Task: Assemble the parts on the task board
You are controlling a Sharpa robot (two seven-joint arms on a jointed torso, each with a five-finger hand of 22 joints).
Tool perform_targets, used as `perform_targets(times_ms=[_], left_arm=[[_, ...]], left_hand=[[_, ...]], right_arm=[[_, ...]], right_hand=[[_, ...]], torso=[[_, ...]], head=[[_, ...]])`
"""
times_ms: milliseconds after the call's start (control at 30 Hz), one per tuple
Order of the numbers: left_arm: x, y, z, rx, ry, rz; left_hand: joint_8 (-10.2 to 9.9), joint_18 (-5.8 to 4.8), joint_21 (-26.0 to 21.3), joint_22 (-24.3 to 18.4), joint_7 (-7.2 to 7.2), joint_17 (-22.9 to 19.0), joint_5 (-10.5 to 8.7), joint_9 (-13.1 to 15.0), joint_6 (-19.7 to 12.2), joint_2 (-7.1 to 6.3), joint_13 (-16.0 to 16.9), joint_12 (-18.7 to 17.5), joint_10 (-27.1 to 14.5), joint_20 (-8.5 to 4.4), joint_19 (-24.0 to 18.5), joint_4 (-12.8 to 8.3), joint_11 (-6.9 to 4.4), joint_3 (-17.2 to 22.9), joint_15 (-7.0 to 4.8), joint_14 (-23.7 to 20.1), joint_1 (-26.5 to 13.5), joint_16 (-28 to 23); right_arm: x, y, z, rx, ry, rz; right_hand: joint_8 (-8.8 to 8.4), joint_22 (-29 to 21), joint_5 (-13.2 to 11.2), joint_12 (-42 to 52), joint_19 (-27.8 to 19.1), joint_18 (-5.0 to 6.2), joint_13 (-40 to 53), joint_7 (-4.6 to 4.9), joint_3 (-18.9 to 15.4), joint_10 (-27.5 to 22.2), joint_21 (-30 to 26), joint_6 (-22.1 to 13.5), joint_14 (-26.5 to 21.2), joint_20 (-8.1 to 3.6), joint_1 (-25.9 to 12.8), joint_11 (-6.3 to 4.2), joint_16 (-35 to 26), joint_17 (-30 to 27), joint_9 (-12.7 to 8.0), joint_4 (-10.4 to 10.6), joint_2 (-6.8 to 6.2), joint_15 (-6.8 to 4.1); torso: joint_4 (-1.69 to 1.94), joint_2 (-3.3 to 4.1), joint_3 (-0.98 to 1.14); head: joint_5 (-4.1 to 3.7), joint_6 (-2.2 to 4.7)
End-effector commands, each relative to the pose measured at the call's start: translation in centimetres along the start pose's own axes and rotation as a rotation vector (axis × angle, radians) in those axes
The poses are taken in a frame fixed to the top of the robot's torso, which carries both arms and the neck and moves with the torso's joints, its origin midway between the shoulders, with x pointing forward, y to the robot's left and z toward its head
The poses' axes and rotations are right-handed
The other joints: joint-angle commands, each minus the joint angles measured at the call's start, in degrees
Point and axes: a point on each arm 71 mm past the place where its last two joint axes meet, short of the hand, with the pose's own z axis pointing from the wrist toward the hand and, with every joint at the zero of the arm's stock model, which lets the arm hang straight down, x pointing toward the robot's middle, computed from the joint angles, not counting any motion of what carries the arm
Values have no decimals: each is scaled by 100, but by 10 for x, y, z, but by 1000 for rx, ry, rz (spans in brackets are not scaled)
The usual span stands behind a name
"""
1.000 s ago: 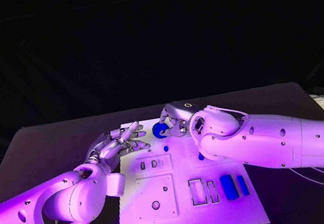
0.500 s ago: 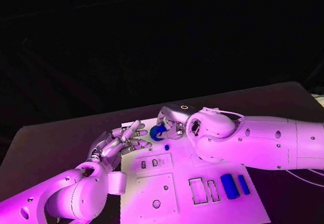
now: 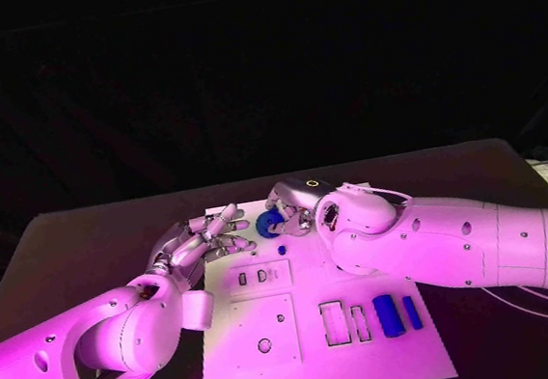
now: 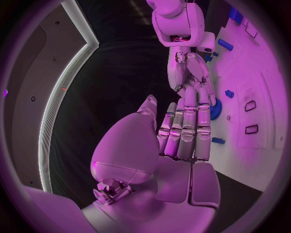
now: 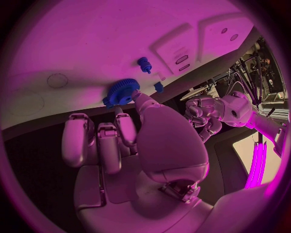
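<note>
The white task board (image 3: 312, 340) lies in the middle of the table. My right hand (image 3: 299, 205) is at the board's far edge and pinches a blue gear (image 3: 269, 221) between thumb and a finger, holding it tilted. The thumb tip (image 5: 138, 97) touches the gear (image 5: 121, 92). My left hand (image 3: 206, 238) is just left of the gear, holding nothing, its straight fingers (image 4: 185, 131) reaching toward the gear (image 4: 216, 105). A small blue peg (image 3: 283, 248) stands in the board just in front of the gear.
Two blue bars (image 3: 387, 316) (image 3: 412, 312) lie at the board's near right, beside rectangular slots (image 3: 333, 324). Small slots (image 3: 252, 277) and round holes (image 3: 264, 345) mark the board's left half. Another small blue piece (image 5: 157, 86) sits near the peg (image 5: 144, 64).
My right hand with the gear has edged slightly left, toward the left hand. The left hand has barely moved.
</note>
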Motion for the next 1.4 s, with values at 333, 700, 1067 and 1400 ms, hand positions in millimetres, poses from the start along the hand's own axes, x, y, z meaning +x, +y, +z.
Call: perform_targets(times_ms=[333, 700, 1067, 1400], left_arm=[[2, -1, 0, 5, 21, -9], [2, -1, 1, 4, 21, -9], [2, 0, 1, 3, 20, -9], [2, 0, 1, 3, 20, -9]], left_hand=[[-21, 40, 20, 9, 16, 7, 21, -2, -35, 24, 4, 27, -41, 15, -38, -38, 3, 8, 8, -32, 23, 19], [-21, 40, 20, 9, 16, 7, 21, -2, -35, 24, 4, 27, -41, 15, -38, -38, 3, 8, 8, -32, 23, 19], [-17, 41, 27, 16, 17, 15, 20, 0, -38, 37, 4, 39, -49, 17, -44, -55, 4, 17, 9, -46, 39, 37], [-17, 41, 27, 16, 17, 15, 20, 0, -38, 37, 4, 39, -49, 17, -44, -55, 4, 17, 9, -46, 39, 37]], right_arm=[[0, 0, -3, -8, -7, 9], [6, 0, -7, 5, 50, 63], [7, -10, -5, 78, 44, 69], [7, -11, -2, 83, 28, 74]], right_hand=[[6, -4, 10, -2, 0, -34, 26, -2, 41, -5, -26, 12, 570, 55, -37, 2, -24, 1388, 7, 17, -37, 40], [90, 40, 158, 156, 20, -40, 178, -43, -7, 121, 0, 215, 576, 49, -494, -25, -9, 1415, 49, 376, 83, 21], [41, 39, 190, 161, 19, -40, 186, -31, -14, 122, 1, 144, 573, 49, -490, -18, -17, 1400, 31, 363, 21, 24], [-17, 34, 215, 155, 15, -40, 187, -3, 25, 109, 0, 30, 574, 61, -413, 4, -14, 1406, 4, 308, -24, 42]], torso=[[-4, 2, 4], [-2, 2, 2], [0, 4, 0], [-16, 5, 0]], head=[[3, -3], [0, -18], [-2, -26], [2, -25]])
